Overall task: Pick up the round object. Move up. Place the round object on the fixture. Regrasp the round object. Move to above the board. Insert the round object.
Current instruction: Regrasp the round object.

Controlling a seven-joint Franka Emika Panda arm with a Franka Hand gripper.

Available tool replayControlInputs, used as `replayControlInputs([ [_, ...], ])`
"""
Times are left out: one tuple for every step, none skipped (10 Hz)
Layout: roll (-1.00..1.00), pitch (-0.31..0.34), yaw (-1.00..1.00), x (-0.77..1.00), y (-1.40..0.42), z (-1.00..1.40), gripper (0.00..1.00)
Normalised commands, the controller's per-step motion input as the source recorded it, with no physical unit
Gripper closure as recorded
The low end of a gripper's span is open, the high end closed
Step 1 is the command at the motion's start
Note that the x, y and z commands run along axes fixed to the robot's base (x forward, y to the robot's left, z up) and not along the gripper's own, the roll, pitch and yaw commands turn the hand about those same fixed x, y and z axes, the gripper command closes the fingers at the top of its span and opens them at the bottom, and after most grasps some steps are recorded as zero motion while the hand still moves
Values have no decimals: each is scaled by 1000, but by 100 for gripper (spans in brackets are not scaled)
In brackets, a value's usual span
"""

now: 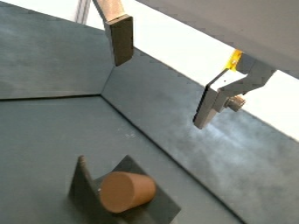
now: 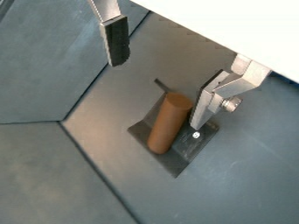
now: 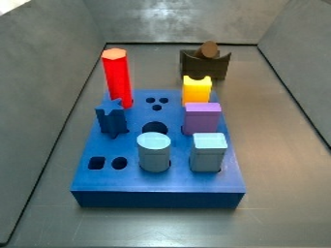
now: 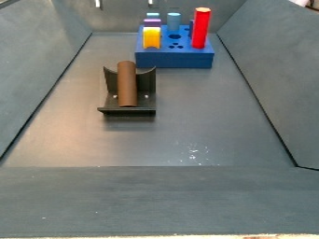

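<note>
The gripper (image 2: 162, 72) hangs above with fingers spread wide and empty while the round object (image 2: 170, 122) lies cradled in the fixture (image 4: 126, 101), and it looks a stiff, smooth, light peg, best pinched across its middle.
</note>
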Motion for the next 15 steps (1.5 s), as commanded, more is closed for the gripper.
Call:
replayControlInputs([
  [1000,129,68,74,-35,-15,0],
  [1000,153,83,81,-40,-17,0],
  [1000,170,94,88,-43,-18,0],
  [1000,219,132,94,-41,-21,0],
  [1000,245,161,94,-47,-15,0],
  [1000,274,211,97,-50,-19,0],
  [942,294,194,103,-45,-23,0],
  [746,258,210,106,-48,-20,0],
  [519,204,235,103,-45,-20,0],
  [401,152,247,94,-39,-16,0],
  [330,100,250,88,-42,-16,0],
  [233,-9,248,36,69,-1000,0],
  [216,-53,219,42,69,-1000,0],
  [191,-108,182,52,63,-1000,0],
  [169,-139,161,58,60,-1000,0],
])
